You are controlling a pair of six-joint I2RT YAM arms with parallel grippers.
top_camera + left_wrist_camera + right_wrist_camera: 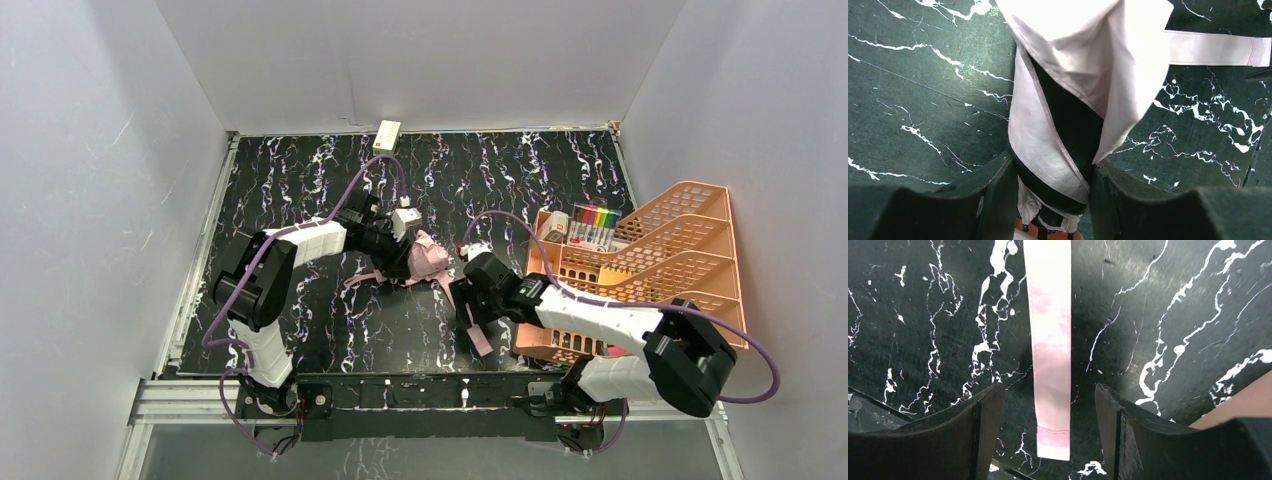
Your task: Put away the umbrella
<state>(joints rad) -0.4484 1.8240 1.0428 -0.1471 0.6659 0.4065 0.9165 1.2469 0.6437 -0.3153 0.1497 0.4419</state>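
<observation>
The umbrella (430, 257) lies folded in the middle of the black marble table, pale pink with black showing. My left gripper (402, 243) is at its left end. In the left wrist view the fingers (998, 195) press both sides of the twisted pink and black fabric (1058, 115), so the left gripper (1050, 172) is shut on it. The pink strap (1213, 47) lies flat to the right. My right gripper (466, 318) hangs open over the strap's free end (1050, 340); in the right wrist view this gripper (1048, 397) has the strap between its fingers, untouched. The umbrella's handle is hidden.
An orange mesh organiser rack (650, 260) stands at the right, with coloured markers (597, 225) in its back compartment; its edge shows in the right wrist view (1243, 405). A small cream box (387, 134) sits at the back wall. White walls enclose the table.
</observation>
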